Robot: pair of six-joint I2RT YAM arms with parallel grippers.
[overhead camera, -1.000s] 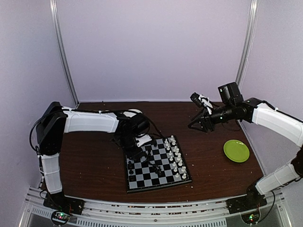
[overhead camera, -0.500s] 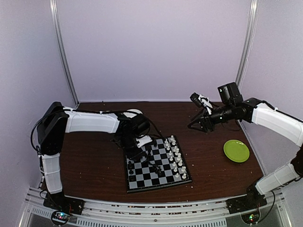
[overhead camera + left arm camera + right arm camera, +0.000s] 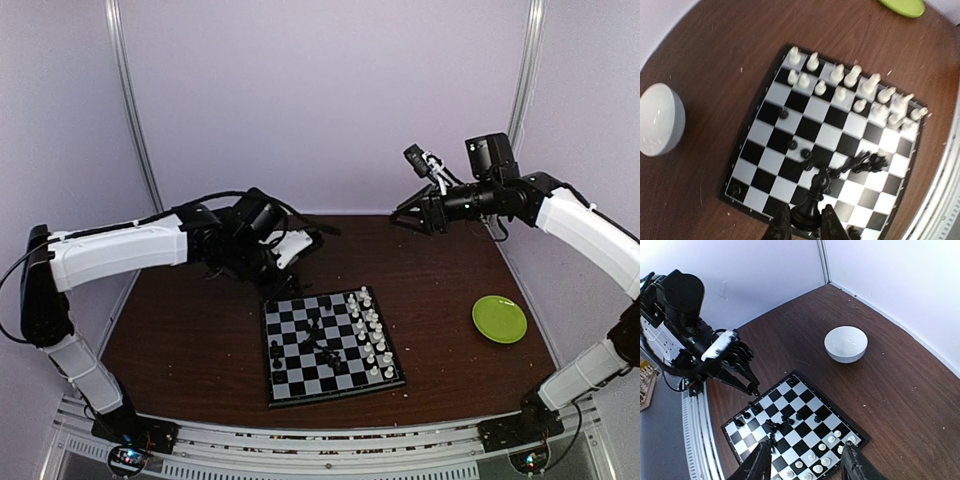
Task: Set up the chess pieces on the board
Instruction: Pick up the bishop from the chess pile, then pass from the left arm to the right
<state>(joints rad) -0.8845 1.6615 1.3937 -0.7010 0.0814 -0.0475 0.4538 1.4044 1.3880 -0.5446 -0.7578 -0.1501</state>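
Your brown table stands within pale lilac walls, the board near its front; your left gripper pinches a black chess piece in the air, your right gripper gapes empty

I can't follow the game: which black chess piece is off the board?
The tall black plastic piece pinched in the left hand, held clear of the checkered board; the others sit on squares.

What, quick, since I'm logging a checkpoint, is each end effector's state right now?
Left end effector: closed on a black chess piece, held above the board.
Right end effector: open, holding nothing.
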